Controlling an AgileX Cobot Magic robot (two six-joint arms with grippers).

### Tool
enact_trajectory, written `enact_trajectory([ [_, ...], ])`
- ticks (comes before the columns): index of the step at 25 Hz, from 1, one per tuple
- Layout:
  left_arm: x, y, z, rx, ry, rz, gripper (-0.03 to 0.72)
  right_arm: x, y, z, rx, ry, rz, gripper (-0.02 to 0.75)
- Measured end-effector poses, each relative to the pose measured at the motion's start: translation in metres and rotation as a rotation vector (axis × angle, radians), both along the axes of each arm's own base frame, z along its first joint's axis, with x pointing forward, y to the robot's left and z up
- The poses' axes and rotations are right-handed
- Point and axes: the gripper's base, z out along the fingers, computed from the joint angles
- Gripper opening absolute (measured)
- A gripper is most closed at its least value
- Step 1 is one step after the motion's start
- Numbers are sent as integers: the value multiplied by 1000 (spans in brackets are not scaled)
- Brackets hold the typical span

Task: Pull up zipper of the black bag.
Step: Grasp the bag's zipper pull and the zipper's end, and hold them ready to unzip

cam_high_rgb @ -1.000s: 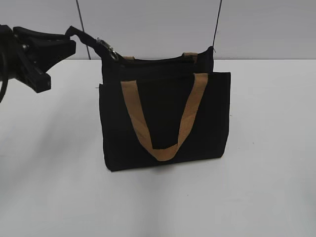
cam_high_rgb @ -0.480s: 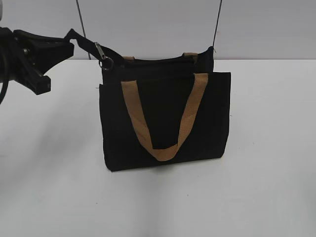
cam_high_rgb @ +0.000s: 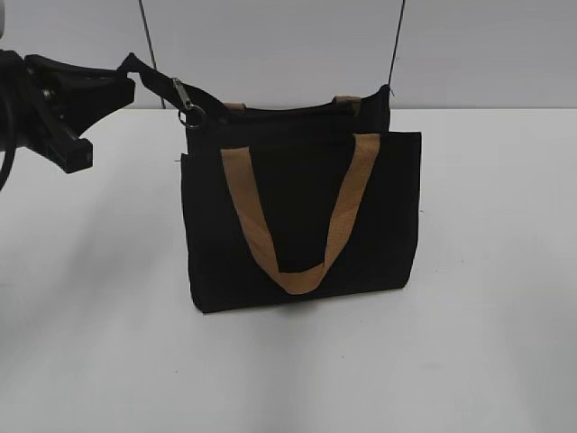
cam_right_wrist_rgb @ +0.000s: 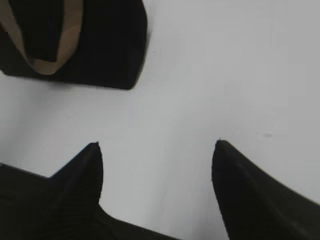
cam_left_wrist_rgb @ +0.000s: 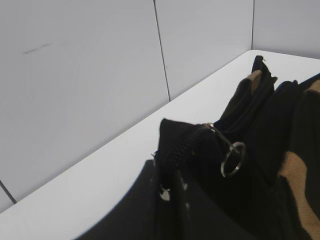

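White tabletop [cam_high_rgb: 487, 343] carries the upright black bag [cam_high_rgb: 388, 216], whose zipper [cam_high_rgb: 288, 109] ends in a fabric tail pinched tight by the left gripper [cam_high_rgb: 124, 72] off its upper-left corner, the metal pull tab [cam_high_rgb: 185, 101] dangling below, while the right gripper [cam_right_wrist_rgb: 156, 150] hovers spread over bare table

the left gripper [cam_high_rgb: 113, 77] is showing matte black, blocky housing; the right gripper [cam_right_wrist_rgb: 157, 147] is showing two black pointed fingers [cam_right_wrist_rgb: 82, 180].
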Motion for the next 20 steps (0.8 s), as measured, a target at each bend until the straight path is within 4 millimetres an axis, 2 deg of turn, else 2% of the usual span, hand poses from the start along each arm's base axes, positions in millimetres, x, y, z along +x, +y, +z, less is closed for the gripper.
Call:
enact_trajectory([
  [3,0,0,0,0,0,0,29,18,6,16,9,36,85,527],
  [9,0,0,0,0,0,0,29,77,17,29,106,20,201,527],
  [16,0,0,0,0,0,0,27,145,36,14,173,38,374,527],
  [20,0,0,0,0,0,1,27,178,74,9,149,36,493,527],
])
